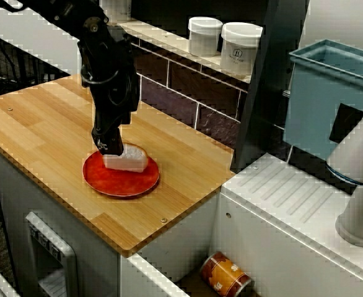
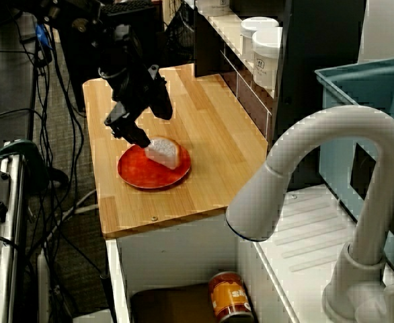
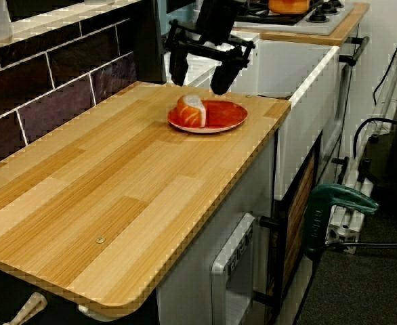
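A red plate [image 1: 116,181] lies near the right end of the wooden counter [image 1: 39,117]. On it sits a piece of food, white with an orange top [image 1: 129,159]. The black gripper [image 1: 111,147] hangs right at the piece's left end. In the low view along the counter, the gripper [image 3: 198,84] stands open, its two fingers spread wide just above the food piece [image 3: 190,110] and the plate [image 3: 219,118], with nothing between them. In the view over the faucet, the gripper [image 2: 135,134] is close beside the piece [image 2: 162,152] on the plate [image 2: 143,175].
Two white jars [image 1: 204,35] [image 1: 240,47] stand on the tiled ledge behind the counter. A teal bin [image 1: 330,93] and a white faucet [image 2: 331,168] are to the right, by a ribbed white drainboard [image 1: 293,198]. An orange can [image 1: 225,275] lies below.
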Motion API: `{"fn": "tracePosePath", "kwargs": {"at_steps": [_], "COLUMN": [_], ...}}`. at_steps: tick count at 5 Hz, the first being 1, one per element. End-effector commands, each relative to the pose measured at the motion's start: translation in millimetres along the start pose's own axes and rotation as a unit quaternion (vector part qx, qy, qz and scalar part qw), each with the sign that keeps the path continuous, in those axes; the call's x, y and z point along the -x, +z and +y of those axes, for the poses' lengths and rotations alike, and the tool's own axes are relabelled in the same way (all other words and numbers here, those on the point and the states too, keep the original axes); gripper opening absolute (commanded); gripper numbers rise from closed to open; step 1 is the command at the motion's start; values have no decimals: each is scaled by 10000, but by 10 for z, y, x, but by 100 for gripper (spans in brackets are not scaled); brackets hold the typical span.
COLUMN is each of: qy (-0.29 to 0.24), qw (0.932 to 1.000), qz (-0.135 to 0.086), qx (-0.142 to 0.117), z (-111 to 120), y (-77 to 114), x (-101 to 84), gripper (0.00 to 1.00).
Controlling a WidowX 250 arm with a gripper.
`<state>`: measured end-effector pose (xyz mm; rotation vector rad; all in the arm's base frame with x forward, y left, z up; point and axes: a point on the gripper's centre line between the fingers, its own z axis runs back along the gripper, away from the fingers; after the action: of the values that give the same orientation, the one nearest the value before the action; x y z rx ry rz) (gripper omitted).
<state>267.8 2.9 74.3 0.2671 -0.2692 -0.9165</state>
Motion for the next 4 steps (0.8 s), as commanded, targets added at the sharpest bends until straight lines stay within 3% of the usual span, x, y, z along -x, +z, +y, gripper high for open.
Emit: {"fn": "tracePosePath", "kwargs": {"at_steps": [1, 2, 4], "qy": [-173, -238, -211], "qw": [9997, 9993, 9989], "qz": [-168, -48, 209], "qx": [71, 276, 370], "z": [7, -46, -118], "y": [193, 160, 65], "x": [-63, -67, -76], "gripper": [100, 100, 100]}}
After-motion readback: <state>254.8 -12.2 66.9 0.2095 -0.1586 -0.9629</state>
